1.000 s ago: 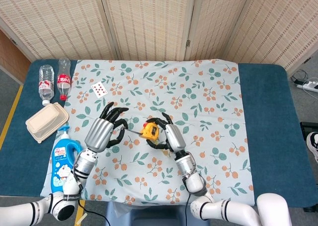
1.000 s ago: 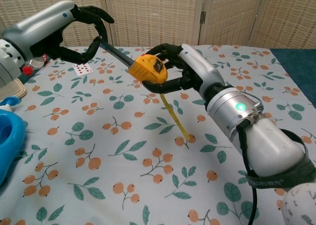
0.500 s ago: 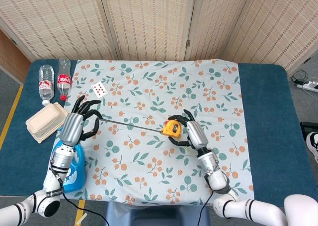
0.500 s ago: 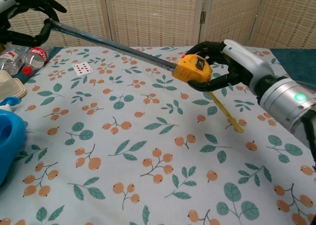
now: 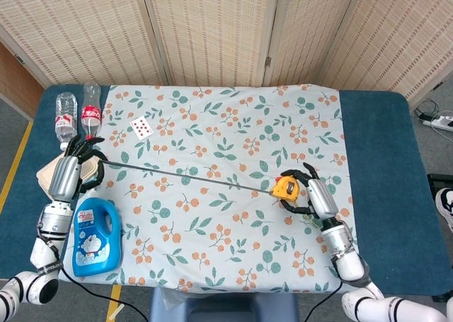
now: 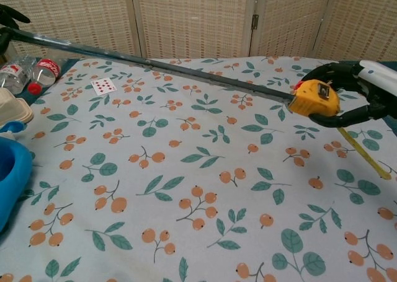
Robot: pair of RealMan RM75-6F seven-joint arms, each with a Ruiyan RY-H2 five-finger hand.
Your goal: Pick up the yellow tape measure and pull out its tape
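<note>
My right hand [image 5: 313, 197] grips the yellow tape measure [image 5: 287, 187] above the right part of the floral cloth; in the chest view the yellow tape measure [image 6: 315, 98] sits in my right hand [image 6: 360, 91] at the right edge. A long stretch of tape [image 5: 184, 175] runs leftward from the case to my left hand [image 5: 69, 173], which pinches its end over the table's left edge. The tape [image 6: 149, 61] crosses the chest view as a dark band, and only fingertips of my left hand [image 6: 7, 15] show at the top left. A yellow strap [image 6: 365, 154] hangs from the case.
A blue detergent bottle [image 5: 95, 235] lies just below my left hand. A beige lunch box [image 5: 48, 173] sits partly under that hand. Two plastic water bottles [image 5: 78, 115] lie at the back left, and a playing card [image 5: 142, 127] rests on the cloth.
Both hands moved apart, the left further left and the right further right. The pulled-out tape between them has grown much longer.
</note>
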